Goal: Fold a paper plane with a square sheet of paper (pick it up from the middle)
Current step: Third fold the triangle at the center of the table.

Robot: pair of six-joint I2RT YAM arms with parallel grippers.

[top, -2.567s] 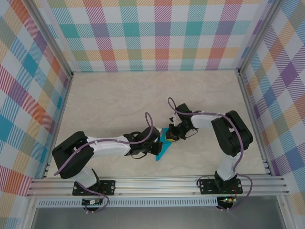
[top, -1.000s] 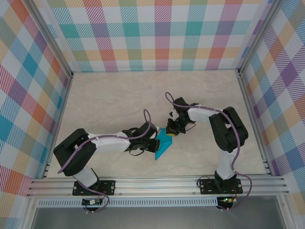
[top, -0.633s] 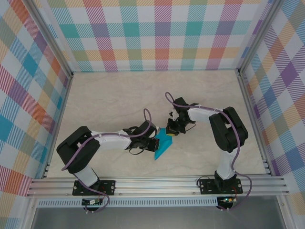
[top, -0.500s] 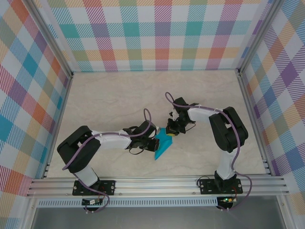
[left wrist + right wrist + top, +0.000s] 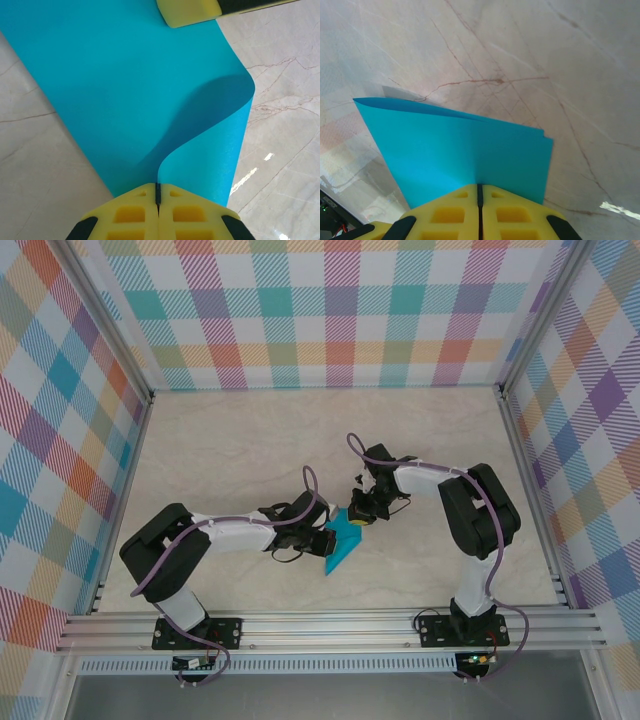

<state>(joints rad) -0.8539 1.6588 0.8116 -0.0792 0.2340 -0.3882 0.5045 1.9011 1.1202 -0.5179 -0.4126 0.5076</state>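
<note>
Yellow-padded left pincer (image 5: 158, 189) is pressed together on one edge of the folded teal paper sheet (image 5: 125, 85), while the right pincer (image 5: 480, 187) pinches the opposite edge. The sheet sits mid-table (image 5: 230, 440), slightly towards the near edge.

One folded sheet of teal paper (image 5: 345, 542). Two robot arms: left arm (image 5: 235, 534) at 8 o'clock, right arm (image 5: 432, 478) at 4 o'clock. Two yellow-fingered grippers: left gripper (image 5: 322, 540), right gripper (image 5: 357, 520). One marbled table (image 5: 240, 450). Three plaid walls (image 5: 330, 310).
</note>
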